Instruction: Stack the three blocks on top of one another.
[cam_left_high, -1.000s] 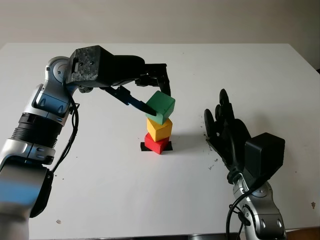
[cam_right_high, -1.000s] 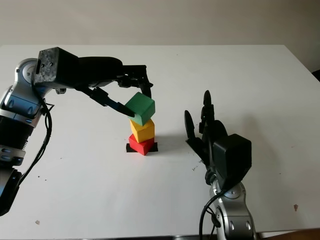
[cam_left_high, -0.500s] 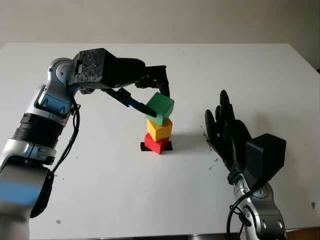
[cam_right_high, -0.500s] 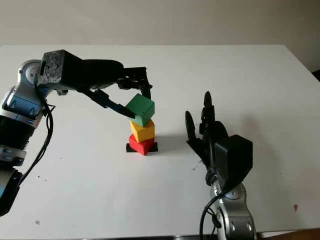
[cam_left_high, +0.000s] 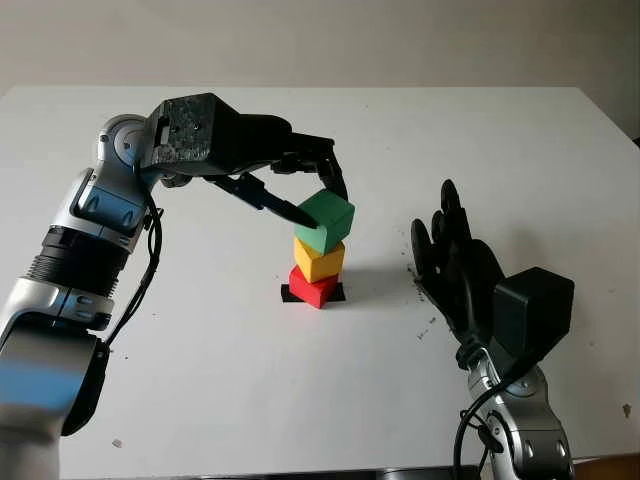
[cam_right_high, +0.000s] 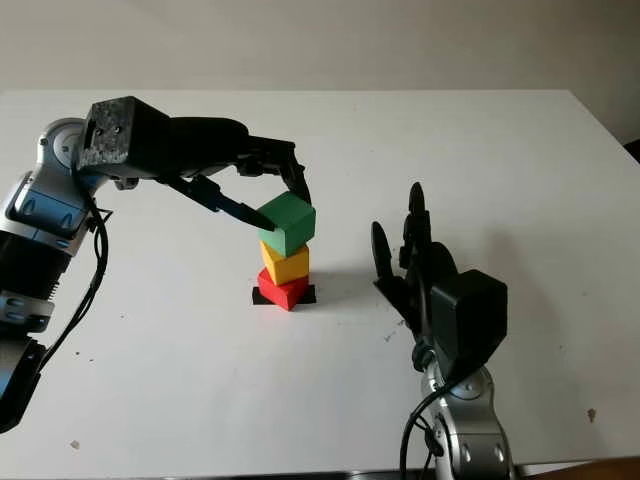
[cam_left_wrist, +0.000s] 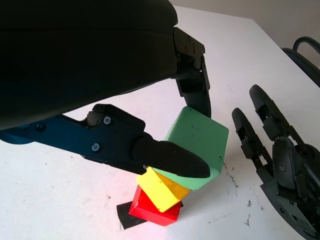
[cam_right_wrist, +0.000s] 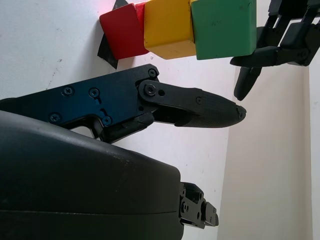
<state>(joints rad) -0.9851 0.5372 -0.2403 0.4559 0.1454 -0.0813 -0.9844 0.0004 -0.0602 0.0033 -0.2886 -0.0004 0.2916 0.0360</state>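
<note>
Red block (cam_left_high: 314, 287): on a black marker (cam_left_high: 338, 294), mid-table (cam_left_high: 180, 380). Yellow block (cam_left_high: 319, 260): on the red. Green block (cam_left_high: 325, 222): atop the yellow, pinched by left hand (cam_left_high: 310, 190). Right hand (cam_left_high: 455, 265): open, beside the stack, toward the right edge.

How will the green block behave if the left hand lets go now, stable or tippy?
Probably stable: the green block sits flat though offset on the yellow block, itself skewed on the red block. It looks rigid and light, pinched by the left hand fingers. The right hand is open nearby.
</note>
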